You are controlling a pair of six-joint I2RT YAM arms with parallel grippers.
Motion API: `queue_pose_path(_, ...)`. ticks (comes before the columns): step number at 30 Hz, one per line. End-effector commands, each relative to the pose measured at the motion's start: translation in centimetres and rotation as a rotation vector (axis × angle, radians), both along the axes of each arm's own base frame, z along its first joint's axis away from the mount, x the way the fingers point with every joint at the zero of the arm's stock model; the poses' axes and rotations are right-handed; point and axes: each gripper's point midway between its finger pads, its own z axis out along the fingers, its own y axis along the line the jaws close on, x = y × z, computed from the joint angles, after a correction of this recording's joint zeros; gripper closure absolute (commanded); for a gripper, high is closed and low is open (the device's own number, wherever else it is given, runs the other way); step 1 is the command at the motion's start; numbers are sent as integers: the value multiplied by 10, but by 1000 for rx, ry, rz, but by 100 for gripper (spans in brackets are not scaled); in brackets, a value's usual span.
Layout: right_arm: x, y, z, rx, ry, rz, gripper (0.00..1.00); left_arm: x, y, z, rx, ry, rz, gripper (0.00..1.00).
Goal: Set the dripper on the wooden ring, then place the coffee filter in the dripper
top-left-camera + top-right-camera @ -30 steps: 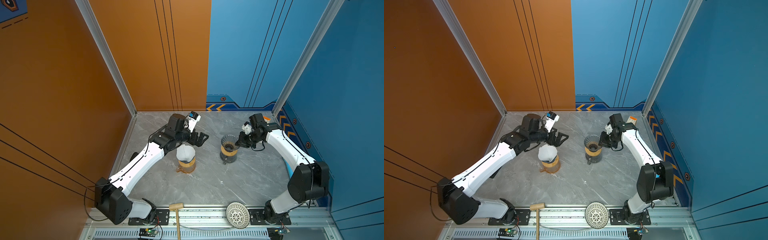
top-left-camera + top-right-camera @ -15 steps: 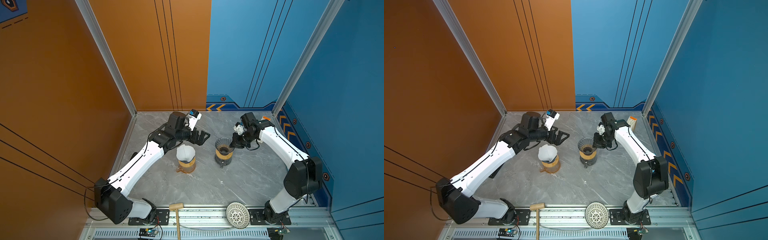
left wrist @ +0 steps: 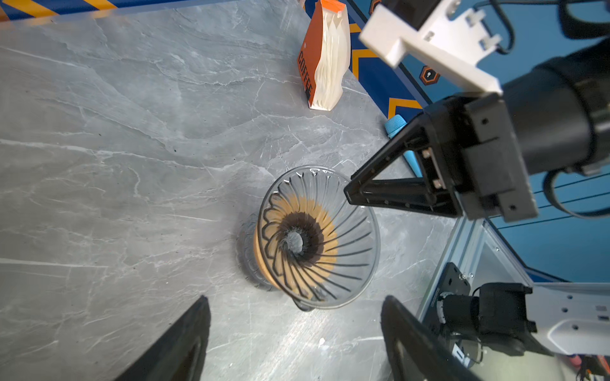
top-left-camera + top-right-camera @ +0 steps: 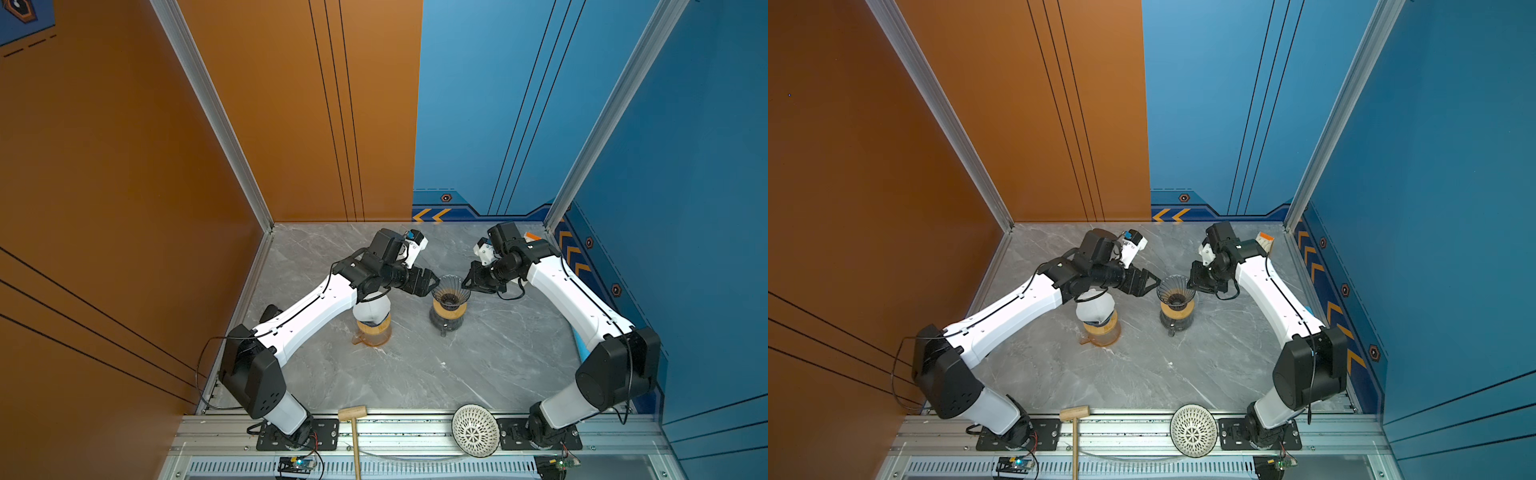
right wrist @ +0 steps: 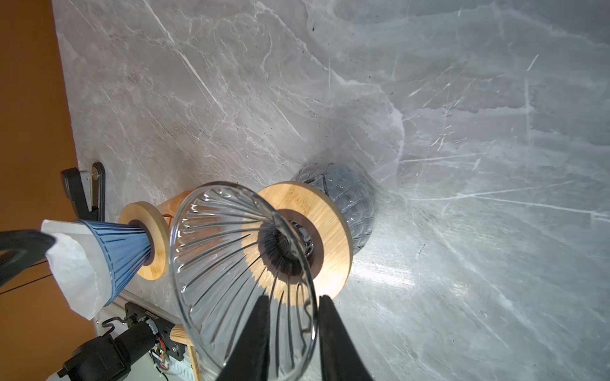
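Note:
A clear glass dripper (image 4: 451,291) (image 4: 1176,289) (image 3: 318,237) (image 5: 241,273) sits on a dark carafe with a wooden collar (image 5: 330,227) mid-table. My right gripper (image 4: 465,284) (image 4: 1190,284) (image 5: 293,298) straddles its rim, one finger inside and one outside, open with a gap to the glass. My left gripper (image 4: 432,282) (image 4: 1156,282) (image 3: 296,300) hovers at the opposite side of the rim, open and empty. A white coffee filter (image 4: 372,309) (image 5: 74,273) sits in a blue dripper (image 5: 118,250) on an amber carafe (image 4: 372,332), under my left arm.
An orange bag (image 3: 325,66) (image 4: 532,237) of paper filters stands at the back right corner. A blue cylinder (image 3: 401,132) lies by the right wall. A wooden mallet (image 4: 352,415) and a white lattice bowl (image 4: 475,430) rest on the front rail.
The right gripper drew the glass dripper and carafe leftward, then loosened its jaws on the rim. The left gripper moved right toward the dripper and narrowed a little.

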Motion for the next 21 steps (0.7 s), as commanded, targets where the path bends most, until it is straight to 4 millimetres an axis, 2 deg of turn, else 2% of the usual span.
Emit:
queue_pose_path(1, -1, -8, -2, -32, -33, -28, 75, 1, -10, -3, -3, 38, 3, 23)
queue_pose_path(11, -4, -10, -7, -8, -63, -76, 77, 10, -20, -21, 8, 83, 3, 40)
queue_pose_path(14, -5, -11, -9, -13, -67, -79, 80, 11, -25, -24, 1, 103, -3, 46)
queue_pose_path(17, -5, -12, -11, -15, -75, -87, 82, 10, -29, -29, -4, 123, -18, 56)
queue_pose_path(21, -5, -12, -11, -11, -97, -93, 86, 11, -31, -33, -3, 135, -21, 59)
